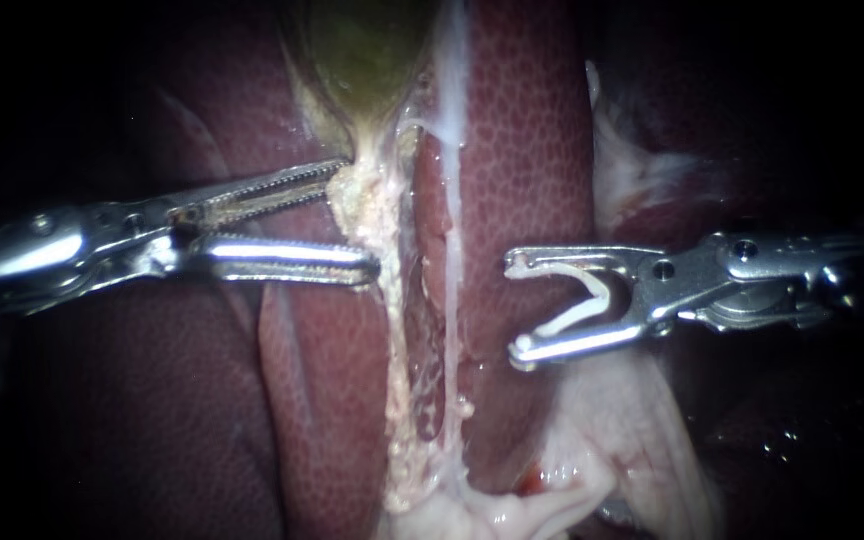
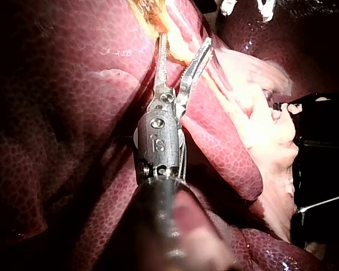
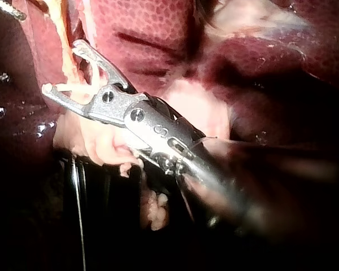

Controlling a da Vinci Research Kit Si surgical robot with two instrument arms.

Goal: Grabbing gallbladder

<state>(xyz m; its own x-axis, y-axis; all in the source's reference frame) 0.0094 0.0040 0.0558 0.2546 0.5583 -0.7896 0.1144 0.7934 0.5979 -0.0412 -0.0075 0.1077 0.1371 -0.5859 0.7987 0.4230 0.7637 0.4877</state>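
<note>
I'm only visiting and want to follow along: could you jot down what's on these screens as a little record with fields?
Gallbladder: greenish sac at the top of the endoscope view
Liver: dark red, on both sides of the gallbladder
Pale tissue strip: runs down from the gallbladder
Left instrument: serrated jaws open, both tips at the left edge of the strip just below the gallbladder, not closed on it
Right instrument: jaws hold an open white clip, to the right of the strip
Grab: not yet made
</note>
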